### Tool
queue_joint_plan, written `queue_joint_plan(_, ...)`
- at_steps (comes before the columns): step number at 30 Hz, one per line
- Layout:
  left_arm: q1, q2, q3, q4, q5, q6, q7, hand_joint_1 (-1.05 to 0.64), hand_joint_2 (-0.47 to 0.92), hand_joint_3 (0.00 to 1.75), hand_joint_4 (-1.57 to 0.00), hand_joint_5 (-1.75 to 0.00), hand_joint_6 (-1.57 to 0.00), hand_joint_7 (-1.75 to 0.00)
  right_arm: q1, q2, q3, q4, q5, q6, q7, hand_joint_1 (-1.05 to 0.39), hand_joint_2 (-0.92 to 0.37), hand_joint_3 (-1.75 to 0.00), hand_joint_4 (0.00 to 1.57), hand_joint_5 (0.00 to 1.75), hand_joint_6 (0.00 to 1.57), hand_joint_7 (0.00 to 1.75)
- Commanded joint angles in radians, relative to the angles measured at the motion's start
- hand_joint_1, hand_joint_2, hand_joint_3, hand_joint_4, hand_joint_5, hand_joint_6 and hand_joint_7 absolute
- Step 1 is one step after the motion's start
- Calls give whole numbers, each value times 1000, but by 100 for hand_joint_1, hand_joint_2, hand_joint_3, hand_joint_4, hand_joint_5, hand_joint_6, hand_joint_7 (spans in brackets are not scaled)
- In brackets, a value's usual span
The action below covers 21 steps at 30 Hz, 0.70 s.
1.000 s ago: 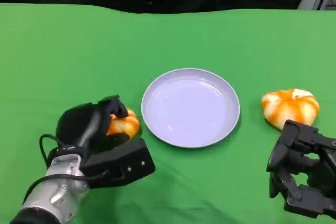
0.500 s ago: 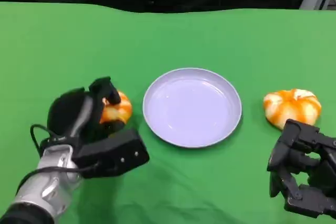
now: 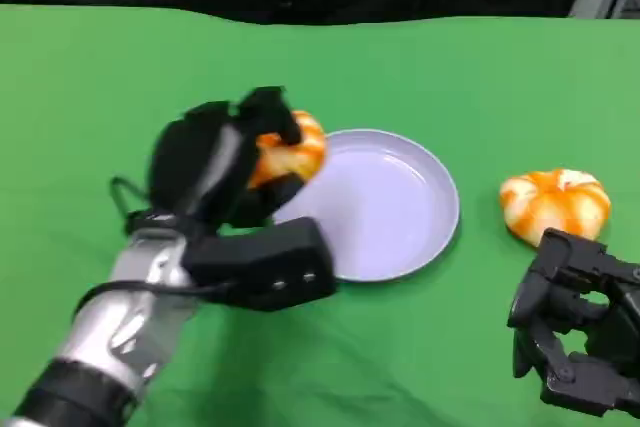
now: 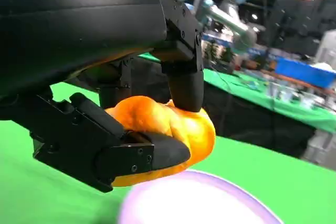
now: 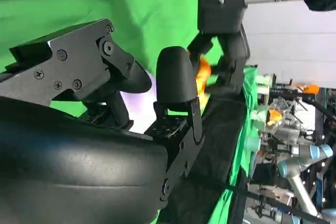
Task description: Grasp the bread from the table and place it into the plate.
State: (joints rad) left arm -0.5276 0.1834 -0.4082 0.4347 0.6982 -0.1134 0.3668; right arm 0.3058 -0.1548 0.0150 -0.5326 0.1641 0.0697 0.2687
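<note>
My left hand [image 3: 225, 162] grips an orange bread roll [image 3: 290, 155] and holds it in the air over the left rim of the pale lilac plate [image 3: 385, 217]. In the left wrist view the roll [image 4: 168, 132] sits pinched between black fingers [image 4: 181, 80], with the plate [image 4: 199, 200] just below it. A second orange and white roll [image 3: 555, 202] lies on the green table to the right of the plate. My right hand [image 3: 580, 332] hovers above the table at the front right, just in front of that roll, holding nothing, its fingers [image 5: 176, 85] apart.
The green cloth table [image 3: 120, 87] stretches wide on all sides. Dark background lies beyond its far edge. In the right wrist view my left arm [image 5: 220, 9] shows in the distance, holding the roll.
My left hand has lifted the roll off the table and carried it up and to the right, to the plate's left rim. The right hand has stayed put.
</note>
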Motion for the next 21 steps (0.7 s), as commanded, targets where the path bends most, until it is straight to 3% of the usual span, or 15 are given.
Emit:
queue_joint_plan(1, -77, -37, -32, 16, 37, 10, -20, -10, 67, 76, -84, -175, -81, -134, 0, -10, 0, -11, 2, 1, 0, -3, -67, -107, 79, 175, 66, 154)
queue_joint_plan(4, -81, -41, -33, 22, 40, 10, -18, -10, 68, 74, -84, -175, -80, -137, -1, -10, 1, -11, 3, 2, 1, -3, -67, -107, 79, 175, 66, 154)
queue_joint_plan(7, -148, -101, -83, 131, 54, 1, -37, -12, 68, 70, -85, -175, -86, -121, 6, -6, 9, -23, -7, 2, -6, -4, -67, -107, 79, 175, 66, 154)
queue_joint_plan(8, -163, -117, -96, 165, 59, 2, -41, -12, 69, 65, -85, -175, -83, -125, 9, -5, 12, -27, -11, 3, -10, -4, -66, -107, 79, 175, 66, 154)
queue_joint_plan(10, -179, -135, -104, 211, 58, -1, -41, -12, 77, 43, -85, -175, -86, -113, 12, -5, 17, -33, -15, 9, -14, -4, -66, -108, 79, 175, 66, 154)
queue_joint_plan(13, -196, -154, -111, 283, 47, -21, -39, -13, 85, 32, -84, -175, -78, -133, 19, -2, 22, -36, -21, -5, -20, -4, -66, -108, 77, 175, 65, 154)
queue_joint_plan(16, -214, -169, -112, 356, 39, -36, -33, -12, 91, 23, -83, -175, -80, -123, 24, -2, 23, -38, -16, -10, -18, -4, -66, -108, 78, 175, 66, 154)
queue_joint_plan(18, -225, -173, -113, 394, 40, -46, -21, -12, 92, 21, -83, -175, -88, -96, 26, 0, 25, -42, -20, -10, -23, -4, -65, -109, 79, 175, 66, 155)
queue_joint_plan(21, -236, -177, -114, 439, 42, -56, -8, -11, 92, 19, -82, -175, -95, -81, 28, 2, 29, -44, -28, -15, -32, -5, -65, -109, 79, 175, 66, 155)
